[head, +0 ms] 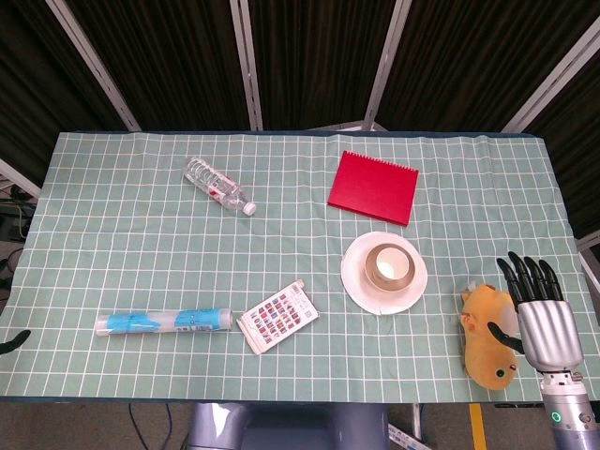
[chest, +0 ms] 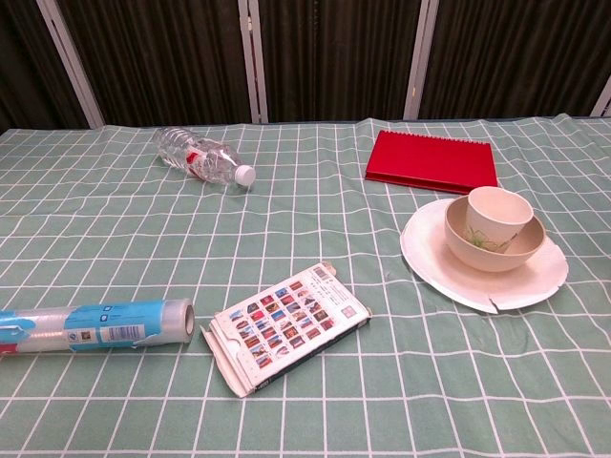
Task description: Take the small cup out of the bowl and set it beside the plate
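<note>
Right robot hand (head: 541, 314) sits at the counter's right edge, head view only; fingers apart & stretched out, holding nothing; it's just beside a yellow plush toy (head: 489, 336), thumb side seems to touch it but can't tell for sure. Left robot hand barely visible: only a dark tip at the far left edge of head view, so can't tell if its fingers are apart or together.

Small cup (chest: 497, 217) is upright inside the bowl (chest: 494, 247); bowl sits on the white plate (chest: 482, 282), right-centre of the counter (head: 112, 234); plate rim looks chipped at its near edge in chest view. Cup leans toward the far-right side of the bowl, approx touching its wall.

Other stuff on the green checked cloth: red notebook (chest: 431, 161) just behind the plate, near but apart; clear water bottle (chest: 202, 157) lying on its side, far left-centre, white cap pointing toward the middle; roll w/ blue label (chest: 94, 325) lying flat near the front left; flat carton w/ coloured squares (chest: 283, 325) just right of the roll, one flap open, well apart from the plate.
</note>
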